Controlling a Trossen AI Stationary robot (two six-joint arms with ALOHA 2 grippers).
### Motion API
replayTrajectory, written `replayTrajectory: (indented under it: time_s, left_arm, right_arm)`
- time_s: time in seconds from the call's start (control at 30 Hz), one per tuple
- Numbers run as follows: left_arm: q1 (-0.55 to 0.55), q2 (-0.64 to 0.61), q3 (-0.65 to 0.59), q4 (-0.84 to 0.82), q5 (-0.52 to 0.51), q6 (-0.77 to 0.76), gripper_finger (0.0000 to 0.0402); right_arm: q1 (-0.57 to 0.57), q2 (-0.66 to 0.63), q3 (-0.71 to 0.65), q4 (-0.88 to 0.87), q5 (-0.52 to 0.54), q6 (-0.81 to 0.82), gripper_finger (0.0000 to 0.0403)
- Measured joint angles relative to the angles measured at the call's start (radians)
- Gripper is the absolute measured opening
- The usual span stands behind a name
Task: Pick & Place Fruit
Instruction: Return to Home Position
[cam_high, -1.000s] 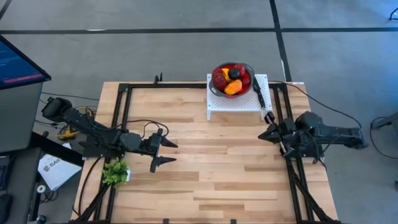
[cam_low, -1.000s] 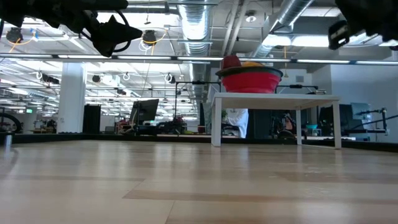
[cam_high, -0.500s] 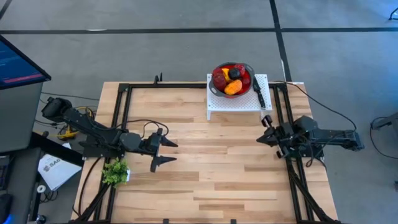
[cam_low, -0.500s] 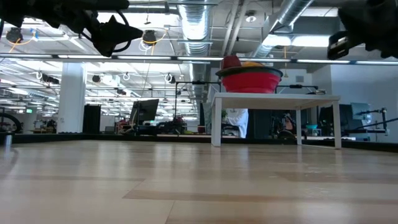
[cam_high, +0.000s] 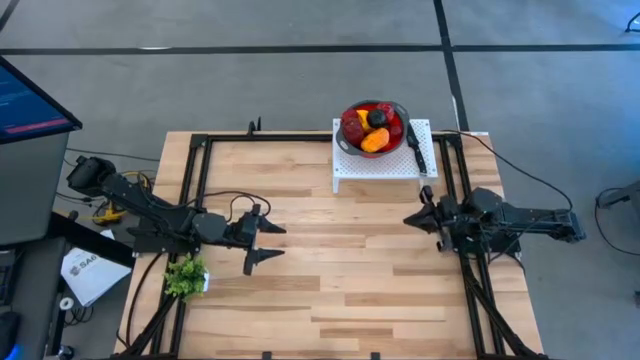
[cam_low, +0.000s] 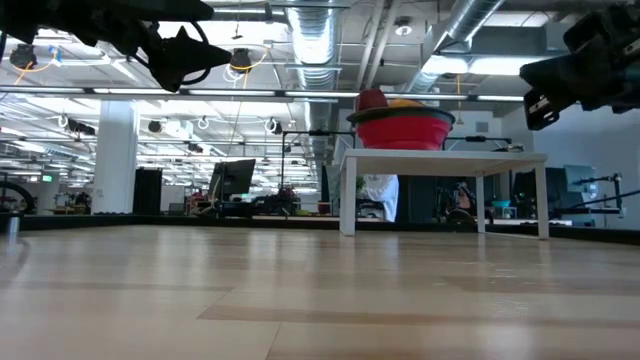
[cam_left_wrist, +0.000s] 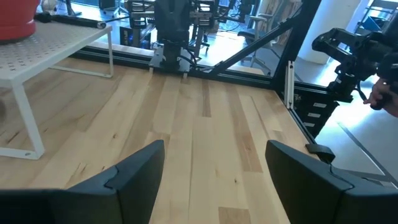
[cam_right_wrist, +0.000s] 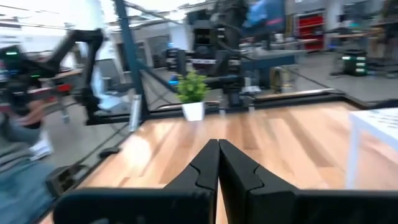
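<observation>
- Right pincer (cam_high: 408, 219) hangs over the right side of the table (cam_high: 330, 300), its two fingers pressed flat together with nothing between them; the right wrist view shows them meeting in one seam.
- Left pincer (cam_high: 278, 246) hovers over the left side, spread wide and holding nothing.
- The fruit (cam_high: 373, 128) is heaped in the red bowl (cam_low: 403, 132), up on the white shelf (cam_high: 385, 165). That's past the right pincer's tip, toward the far edge, and well apart from it.
- From the left pincer the bowl sits much farther off, across the boards and no higher than its fingertips.
- A black knife (cam_high: 415, 150) lies on the shelf just beside the bowl, on the side nearer the right pincer.
- A leafy bunch (cam_high: 185, 275) sits behind the left pincer, close by its arm.
- I reckon these pieces are light, hard and smooth: easy to lift, but quick to squirt out or roll.
- I'd take the topmost piece across its widest part, squeezing gently, and leave the buried ones until the heap thins.
- By my reading the sorting looks done, with only the left arm idle.
</observation>
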Motion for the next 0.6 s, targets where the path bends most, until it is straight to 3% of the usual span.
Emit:
replayTrajectory:
  time_s: [0.37, 0.47, 0.6]
  left_arm:
    - [0.000, 0.000, 0.000, 0.000, -0.002, 0.033, 0.0260]
    - [0.003, -0.036, 0.000, -0.004, -0.017, 0.098, 0.0205]
    - [0.052, -0.161, 0.000, -0.086, 0.010, 0.149, 0.0074]
  right_arm:
    - [0.000, 0.000, 0.000, -0.004, 0.029, 0.000, 0.0004]
    - [0.000, 0.000, -0.001, -0.004, 0.030, 0.000, 0.0004]
    - [0.000, 0.000, -0.001, -0.004, 0.029, 0.000, 0.0004]
